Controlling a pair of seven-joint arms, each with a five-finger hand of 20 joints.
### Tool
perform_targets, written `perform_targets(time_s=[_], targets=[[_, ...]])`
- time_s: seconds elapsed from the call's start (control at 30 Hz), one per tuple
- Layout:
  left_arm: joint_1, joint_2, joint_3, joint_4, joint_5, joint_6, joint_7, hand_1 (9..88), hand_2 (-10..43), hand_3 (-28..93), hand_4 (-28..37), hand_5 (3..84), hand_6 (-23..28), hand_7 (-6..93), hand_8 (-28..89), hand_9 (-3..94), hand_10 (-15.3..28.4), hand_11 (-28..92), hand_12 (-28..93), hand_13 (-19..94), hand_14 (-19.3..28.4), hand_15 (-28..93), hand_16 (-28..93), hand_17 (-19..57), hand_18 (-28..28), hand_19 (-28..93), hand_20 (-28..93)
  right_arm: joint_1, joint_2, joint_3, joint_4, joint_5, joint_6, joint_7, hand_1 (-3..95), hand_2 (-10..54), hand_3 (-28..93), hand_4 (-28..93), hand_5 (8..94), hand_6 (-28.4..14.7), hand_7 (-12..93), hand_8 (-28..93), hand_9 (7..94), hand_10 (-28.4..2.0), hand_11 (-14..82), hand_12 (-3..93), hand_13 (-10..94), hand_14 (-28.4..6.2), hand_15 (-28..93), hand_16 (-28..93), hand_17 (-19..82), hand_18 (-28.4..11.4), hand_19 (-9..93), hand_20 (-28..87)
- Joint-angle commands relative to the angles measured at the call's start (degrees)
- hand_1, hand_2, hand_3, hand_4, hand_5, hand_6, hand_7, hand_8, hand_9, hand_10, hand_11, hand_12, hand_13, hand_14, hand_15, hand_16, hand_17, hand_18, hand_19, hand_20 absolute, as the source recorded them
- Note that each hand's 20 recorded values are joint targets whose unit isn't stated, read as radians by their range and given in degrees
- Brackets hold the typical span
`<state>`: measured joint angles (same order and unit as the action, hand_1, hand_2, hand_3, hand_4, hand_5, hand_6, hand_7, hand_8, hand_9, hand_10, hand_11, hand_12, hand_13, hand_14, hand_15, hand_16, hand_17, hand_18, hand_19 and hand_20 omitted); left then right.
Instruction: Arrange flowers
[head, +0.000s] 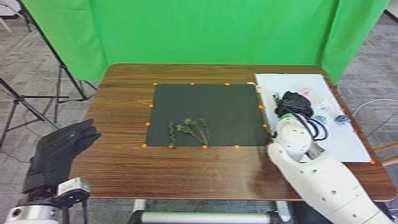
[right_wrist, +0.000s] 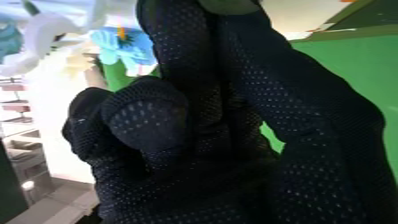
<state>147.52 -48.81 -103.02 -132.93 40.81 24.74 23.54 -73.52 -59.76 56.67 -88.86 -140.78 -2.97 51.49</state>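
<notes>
We have our left hand (head: 60, 150) closed; whether our right hand (head: 294, 104) grips anything, we cannot tell. Near the right hand we see a pink flower (head: 306, 92) and a blue flower (head: 342, 119); green sprigs (head: 186, 129) lie between our hands.
</notes>
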Motion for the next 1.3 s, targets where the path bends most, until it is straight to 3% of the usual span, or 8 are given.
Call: perform_targets(time_s=[0.03, 0.43, 0.67, 0.87, 0.97, 1.07, 1.2, 1.3], targets=[[2.2, 1.36, -0.23, -0.54, -1.20, 1.09, 1.38, 28.5, 5.9, 84, -11.2, 50.0, 14.9, 14.6, -9, 41.0, 21.8, 35, 10, 28, 28.1, 58, -11, -9.3, 21.6, 56, 15, 2.5, 1.4, -2.5, -1.8, 0.4, 2.1, -0.4, 52.0, -9.4, 78, -28, 84.6, -3.3, 27, 20, 90.1, -12.9, 29.3, 25.6, 82, -5.6, 69, 24, 56, -19.6, 93, 39], [4.7, 4.53, -0.43, -1.06, -3.87, 3.52, 4.82, 28.5, 6.0, 83, -11.2, 50.0, 14.9, 14.6, -9, 41.1, 21.8, 35, 10, 28, 28.1, 58, -11, -9.3, 21.5, 56, 15, 4.6, 1.9, -4.2, -5.9, -0.8, 3.6, -1.9, 52.3, -9.5, 78, -27, 85.9, -3.7, 25, 21, 90.9, -13.0, 29.1, 26.0, 83, -5.5, 69, 25, 56, -19.6, 93, 40], [6.4, 6.09, -1.35, -1.40, -5.26, 4.59, 6.44, 28.5, 6.0, 84, -11.3, 50.0, 14.9, 14.6, -9, 41.1, 21.9, 35, 10, 28, 28.1, 58, -11, -9.3, 21.5, 56, 15, 0.3, 1.5, -4.2, -13.3, 0.4, 3.4, -3.3, 52.2, -9.5, 79, -27, 86.6, -4.0, 24, 22, 91.4, -13.4, 28.8, 26.4, 83, -6.0, 69, 25, 57, -20.0, 93, 41], [5.9, 6.30, -1.23, -1.18, -5.14, 4.20, 5.97, 28.5, 6.0, 84, -11.2, 49.9, 14.9, 14.5, -9, 41.1, 21.8, 35, 10, 28, 28.1, 58, -11, -9.3, 21.5, 56, 15, -2.7, 0.9, -6.9, -16.6, 0.0, 4.2, -4.7, 52.1, -9.5, 79, -27, 86.9, -4.2, 23, 22, 91.7, -13.6, 28.7, 26.2, 83, -6.0, 69, 25, 57, -20.3, 93, 41], [5.6, 7.37, -0.79, -1.02, -5.65, 4.39, 6.53, 28.5, 6.0, 83, -11.2, 50.0, 14.9, 14.7, -9, 41.1, 21.8, 35, 10, 28, 28.1, 58, -11, -9.3, 21.5, 56, 15, -2.1, 1.2, -8.7, -15.3, -3.6, 6.5, -4.5, 52.1, -9.5, 79, -27, 87.1, -4.1, 23, 23, 91.7, -13.6, 28.7, 26.4, 83, -6.1, 69, 25, 57, -20.4, 93, 41], [5.2, 6.56, -0.83, -1.03, -4.97, 3.93, 5.71, 28.5, 6.0, 83, -11.1, 50.0, 14.9, 14.7, -9, 41.0, 21.8, 35, 10, 28, 28.1, 58, -11, -9.3, 21.5, 56, 15, -1.8, 1.8, -8.0, -15.2, -4.0, 5.0, -3.3, 50.0, -9.5, 78, -25, 86.2, -3.6, 24, 22, 90.3, -13.6, 30.2, 23.5, 83, -6.7, 68, 25, 57, -20.6, 93, 41], [5.7, 6.79, -1.11, -1.12, -5.28, 4.14, 6.02, 28.5, 5.9, 83, -11.1, 50.0, 14.9, 14.7, -9, 41.0, 21.8, 35, 10, 28, 28.1, 58, -11, -9.3, 21.5, 56, 15, -0.7, 2.8, -6.7, -14.4, -3.4, 1.5, -1.0, 41.8, -8.0, 76, -23, 77.8, -5.5, 26, 17, 82.7, -16.8, 32.4, 21.0, 78, -9.7, 70, 24, 54, -21.9, 93, 38], [6.1, 7.18, -1.05, -1.14, -5.74, 4.31, 6.37, 28.6, 6.0, 83, -11.2, 50.0, 14.9, 14.7, -9, 41.0, 21.8, 35, 10, 28, 28.1, 58, -11, -9.3, 21.5, 56, 15, -0.2, 2.8, -5.8, -13.0, -2.8, -1.8, 0.0, 33.9, -3.9, 77, -21, 70.0, -10.3, 28, -5, 72.9, -21.2, 36.4, 20.9, 71, -13.4, 74, 23, 50, -23.5, 93, 35]])
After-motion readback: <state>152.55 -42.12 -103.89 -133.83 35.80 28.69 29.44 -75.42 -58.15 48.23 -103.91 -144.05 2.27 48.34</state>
